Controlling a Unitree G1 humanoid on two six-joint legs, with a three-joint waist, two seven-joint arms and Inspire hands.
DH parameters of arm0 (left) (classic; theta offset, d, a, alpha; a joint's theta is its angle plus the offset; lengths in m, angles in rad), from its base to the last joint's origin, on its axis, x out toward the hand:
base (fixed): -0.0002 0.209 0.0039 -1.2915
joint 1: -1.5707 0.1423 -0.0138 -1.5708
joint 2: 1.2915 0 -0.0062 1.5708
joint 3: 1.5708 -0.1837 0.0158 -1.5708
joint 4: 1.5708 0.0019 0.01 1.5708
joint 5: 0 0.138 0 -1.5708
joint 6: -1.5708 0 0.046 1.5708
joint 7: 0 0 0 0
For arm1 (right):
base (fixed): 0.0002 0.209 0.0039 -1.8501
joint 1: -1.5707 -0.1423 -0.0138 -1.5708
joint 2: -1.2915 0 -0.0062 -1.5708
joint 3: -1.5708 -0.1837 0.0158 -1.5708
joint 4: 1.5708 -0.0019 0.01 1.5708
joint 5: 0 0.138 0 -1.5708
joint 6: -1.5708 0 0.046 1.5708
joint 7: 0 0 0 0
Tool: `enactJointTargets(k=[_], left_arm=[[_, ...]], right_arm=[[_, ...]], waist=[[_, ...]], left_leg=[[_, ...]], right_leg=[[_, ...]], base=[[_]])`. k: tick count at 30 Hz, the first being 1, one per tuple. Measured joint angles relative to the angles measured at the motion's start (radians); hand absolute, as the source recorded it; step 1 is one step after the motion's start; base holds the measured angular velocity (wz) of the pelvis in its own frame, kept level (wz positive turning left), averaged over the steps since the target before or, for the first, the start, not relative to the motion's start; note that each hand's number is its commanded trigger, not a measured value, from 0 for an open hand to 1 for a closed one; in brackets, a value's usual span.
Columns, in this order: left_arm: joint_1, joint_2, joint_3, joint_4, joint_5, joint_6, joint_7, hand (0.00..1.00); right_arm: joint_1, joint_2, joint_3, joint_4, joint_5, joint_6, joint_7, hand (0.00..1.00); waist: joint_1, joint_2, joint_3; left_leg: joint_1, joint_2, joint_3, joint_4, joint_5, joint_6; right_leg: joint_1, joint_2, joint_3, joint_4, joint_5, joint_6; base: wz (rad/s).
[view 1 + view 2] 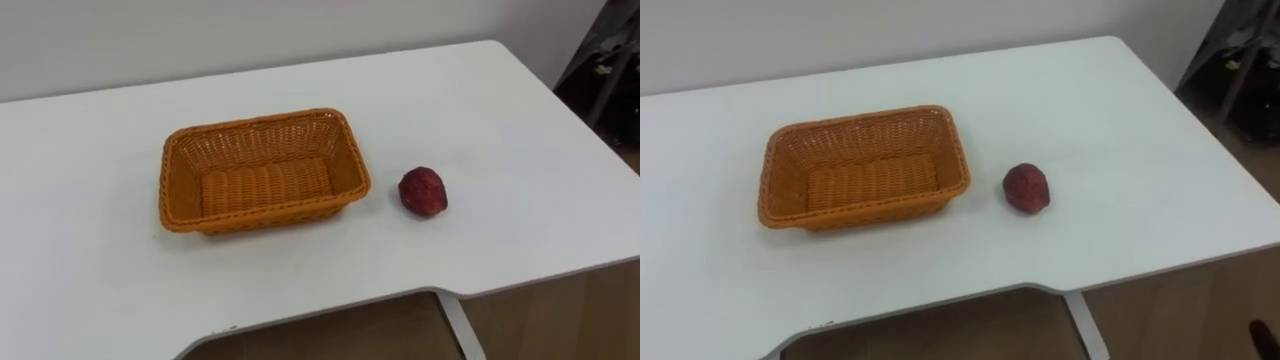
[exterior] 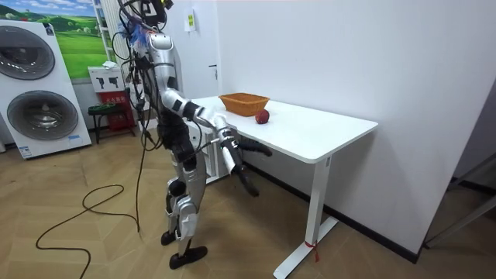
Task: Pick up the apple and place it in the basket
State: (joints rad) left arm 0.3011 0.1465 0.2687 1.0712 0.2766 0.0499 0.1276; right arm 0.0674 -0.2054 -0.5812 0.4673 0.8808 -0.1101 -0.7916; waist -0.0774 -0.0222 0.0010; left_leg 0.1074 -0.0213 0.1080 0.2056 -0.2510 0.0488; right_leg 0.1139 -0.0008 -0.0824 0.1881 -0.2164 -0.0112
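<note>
A dark red apple [image 1: 423, 192] lies on the white table [image 1: 520, 120], a short way to the right of an orange wicker basket [image 1: 165, 190], which holds nothing. The apple [image 1: 1026, 188] is apart from the basket [image 1: 764, 190] and near the table's front edge. In the room view I stand at the table's front side, facing the basket [image 2: 243, 101] and apple [image 2: 263, 116]. My left hand [image 2: 262, 149] and right hand [image 2: 249, 184] reach forward below the tabletop, touching nothing.
The table's front edge has a curved cut-out [image 1: 330, 320] right before me. A wall runs along its far side. Dark furniture [image 1: 605, 70] stands past the right end. Washing machines [image 2: 35, 85] stand behind me on the wooden floor.
</note>
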Motion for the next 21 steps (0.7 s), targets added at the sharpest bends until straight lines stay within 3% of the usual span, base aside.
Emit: enactJointTargets(k=[4, 6, 13, 17, 21], left_arm=[[-0.004, 0.001, -0.021, 0.006, 0.004, 0.000, 0.000, 0.00], [-0.003, 0.002, -0.040, 0.007, 0.004, 0.007, 0.000, 0.00], [-0.011, 0.015, -0.138, 0.015, -0.001, 0.007, -0.002, 0.00], [-0.022, 0.021, -0.195, 0.020, 0.000, 0.006, -0.007, 0.00], [-0.020, 0.019, -0.197, 0.017, 0.002, 0.007, -0.016, 0.00]], right_arm=[[-0.030, -0.009, 0.014, -0.153, -0.179, -0.005, -0.079, 0.00], [-0.030, -0.014, 0.041, -0.239, -0.343, -0.006, -0.117, 0.00], [-0.030, -0.032, 0.166, -0.329, -0.598, -0.025, -0.139, 0.00], [-0.029, -0.033, 0.289, -0.330, -0.651, -0.029, -0.051, 0.00], [-0.023, -0.034, 0.388, -0.316, -0.647, -0.024, 0.099, 0.00]], waist=[[0.003, -0.001, 0.0001], [0.013, -0.002, -0.0004], [0.043, 0.000, 0.0005], [0.059, 0.001, 0.0010], [0.063, 0.001, 0.0031]], left_leg=[[-0.005, 0.000, -0.002, 0.000, 0.001, 0.000], [-0.009, 0.000, -0.001, 0.001, 0.001, 0.000], [-0.007, 0.001, 0.000, 0.000, 0.002, 0.000], [-0.007, 0.009, 0.001, 0.000, 0.002, -0.001], [-0.005, 0.009, -0.002, 0.005, 0.002, -0.001]], right_leg=[[-0.002, 0.000, 0.000, 0.000, 0.000, 0.000], [-0.012, 0.000, -0.003, 0.001, 0.000, 0.000], [-0.012, 0.001, -0.001, 0.001, 0.001, -0.001], [-0.013, 0.002, -0.001, -0.001, 0.002, -0.003], [-0.007, 0.001, -0.003, -0.001, 0.002, -0.003]], base=[[0.00], [0.00], [-0.01], [0.00], [0.00]])
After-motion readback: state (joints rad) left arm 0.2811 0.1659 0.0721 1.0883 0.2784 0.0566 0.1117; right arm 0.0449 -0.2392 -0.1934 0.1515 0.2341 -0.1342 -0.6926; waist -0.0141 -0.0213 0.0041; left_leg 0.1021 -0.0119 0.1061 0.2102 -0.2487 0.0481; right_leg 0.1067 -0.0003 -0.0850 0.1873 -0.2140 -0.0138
